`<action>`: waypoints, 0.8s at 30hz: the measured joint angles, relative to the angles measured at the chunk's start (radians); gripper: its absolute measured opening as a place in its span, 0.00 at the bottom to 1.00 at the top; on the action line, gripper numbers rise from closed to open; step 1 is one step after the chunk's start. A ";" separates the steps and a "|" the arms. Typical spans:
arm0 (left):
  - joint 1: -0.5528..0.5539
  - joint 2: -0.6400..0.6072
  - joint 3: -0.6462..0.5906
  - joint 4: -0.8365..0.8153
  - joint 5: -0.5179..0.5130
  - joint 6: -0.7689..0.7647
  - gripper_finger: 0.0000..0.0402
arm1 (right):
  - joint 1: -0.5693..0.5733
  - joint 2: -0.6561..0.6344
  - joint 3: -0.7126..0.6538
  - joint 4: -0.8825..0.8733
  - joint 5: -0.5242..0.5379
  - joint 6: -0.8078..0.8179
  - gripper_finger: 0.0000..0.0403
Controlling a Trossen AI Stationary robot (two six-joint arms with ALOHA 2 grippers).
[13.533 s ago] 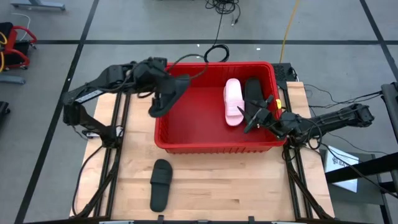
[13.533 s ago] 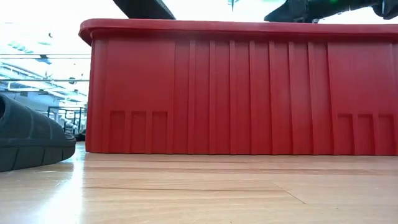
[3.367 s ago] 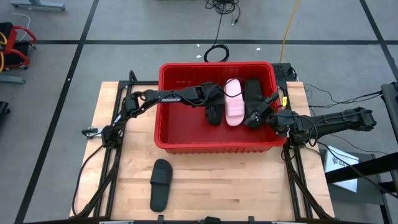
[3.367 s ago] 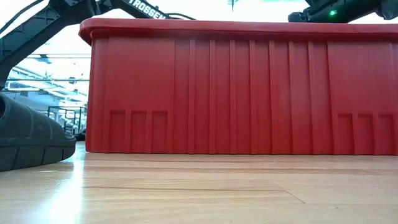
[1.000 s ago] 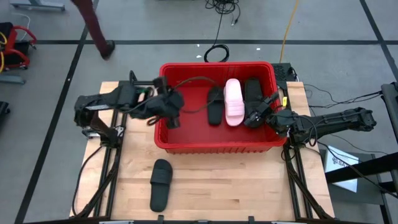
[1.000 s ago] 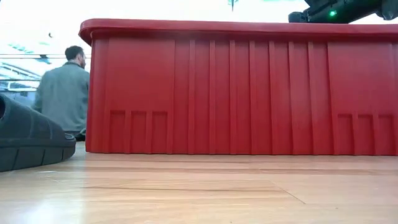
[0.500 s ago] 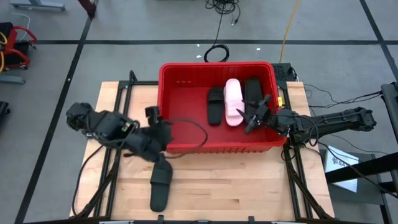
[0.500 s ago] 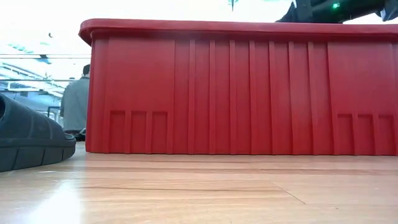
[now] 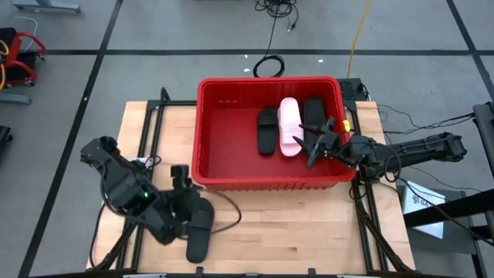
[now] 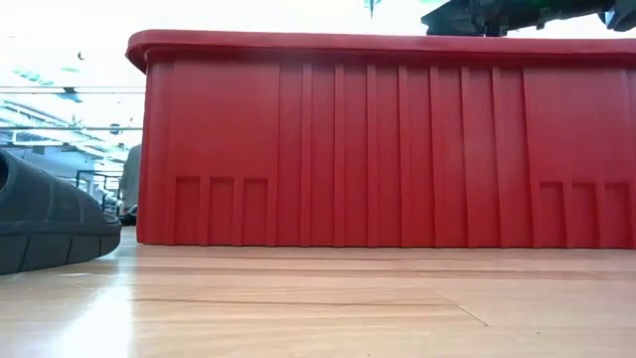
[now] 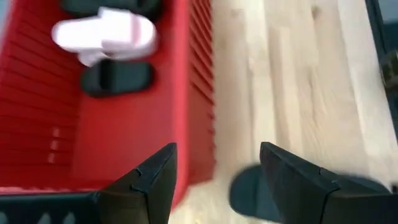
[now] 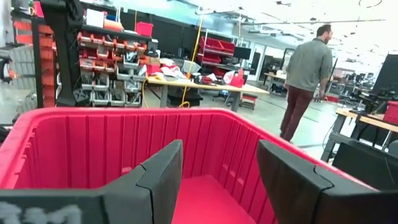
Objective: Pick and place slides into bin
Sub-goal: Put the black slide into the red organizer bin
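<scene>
the large rectangular bright red plastic bin [image 9: 231, 179] with ribbed walls sits at the far middle of the pale wooden table [image 9: 293, 224]. inside it, toward the right end, three flat open-toe slides lie side by side: a short matte black slide [image 9: 266, 131], a pale pink slide [image 9: 289, 125] just beside it, and a second black slide [image 9: 312, 114] nearest the right wall. a fourth matte black slide [image 9: 201, 232] lies on the table in front of the bin's left half, outside it and well apart from the others.

the left gripper [image 9: 184, 202] is high over the table near this loose slide, its fingers spread apart and holding nothing; in the left wrist view the dark sole [image 11: 249, 190] shows between and beyond the two open fingers [image 11: 155, 174], beside the bin's red wall [image 11: 198, 93].

the right gripper [image 9: 318, 141] hovers over the bin's right end by the pink slide, jaws parted and empty. in the right wrist view a person [image 12: 306, 78] in a grey top walks in the room beyond the bin.
</scene>
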 joint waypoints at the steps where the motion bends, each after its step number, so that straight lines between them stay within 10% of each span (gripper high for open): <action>1: -0.016 0.002 -0.021 0.000 0.008 -0.019 0.56 | 0.000 0.000 0.000 0.007 0.000 -0.003 0.49; 24: -0.181 0.003 -0.448 0.400 0.182 -0.314 0.56 | 0.000 0.012 0.000 0.017 0.000 0.010 0.49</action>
